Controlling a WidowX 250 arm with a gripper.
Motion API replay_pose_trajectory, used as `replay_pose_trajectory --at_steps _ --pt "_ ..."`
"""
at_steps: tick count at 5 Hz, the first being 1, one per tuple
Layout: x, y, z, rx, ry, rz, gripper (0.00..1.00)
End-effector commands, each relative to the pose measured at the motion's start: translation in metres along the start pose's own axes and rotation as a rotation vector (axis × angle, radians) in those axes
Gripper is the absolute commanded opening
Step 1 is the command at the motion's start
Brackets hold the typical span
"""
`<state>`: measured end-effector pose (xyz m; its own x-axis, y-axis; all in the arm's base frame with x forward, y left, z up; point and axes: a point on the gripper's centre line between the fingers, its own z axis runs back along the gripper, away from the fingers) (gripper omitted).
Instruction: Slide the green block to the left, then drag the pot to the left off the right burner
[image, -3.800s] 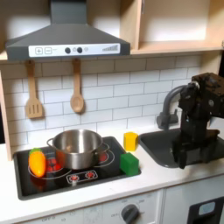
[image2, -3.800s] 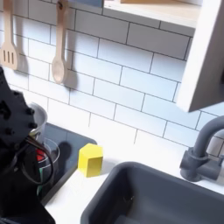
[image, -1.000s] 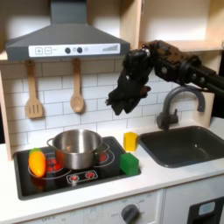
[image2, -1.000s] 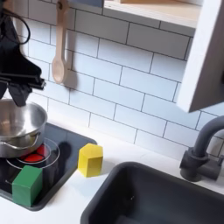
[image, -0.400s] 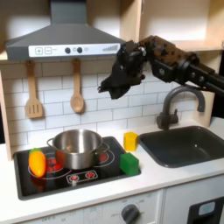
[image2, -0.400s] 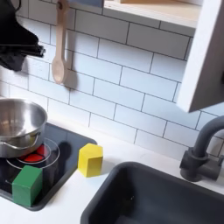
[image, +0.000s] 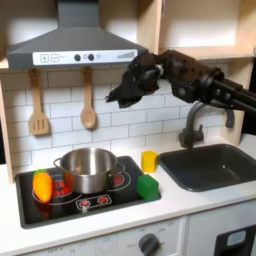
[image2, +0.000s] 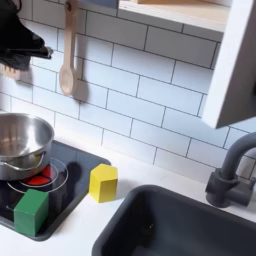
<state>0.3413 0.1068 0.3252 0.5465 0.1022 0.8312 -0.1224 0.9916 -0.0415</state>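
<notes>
Step 1 not begun, by my read. Gripper (image: 122, 96) up high before the tile wall, well above the stove (image: 30, 207); jaws: cannot tell if apart or together. Green block (image: 147, 186) on stove's front corner at the first exterior view's right. Pot (image: 88, 168) on a burner beside it. Next: descend to block's right side, push left. No legible writing; hood icons too small.

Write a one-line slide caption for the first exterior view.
End effector raised above the toy stove, with the green block and steel pot untouched.
</notes>
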Motion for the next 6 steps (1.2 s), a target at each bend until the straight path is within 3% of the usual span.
replay_pose_trajectory --at_steps 1,2,4,6 --pt "0.018 0.011 -0.017 0.014 -0.117 0.021 0.0" --pt "0.023 0.011 -0.017 0.004 -0.16 0.034 0.0" --pt "0.038 0.021 -0.002 -0.002 -0.24 0.051 0.0" --pt "0.046 0.021 -0.005 -0.027 -0.319 0.054 0.0"
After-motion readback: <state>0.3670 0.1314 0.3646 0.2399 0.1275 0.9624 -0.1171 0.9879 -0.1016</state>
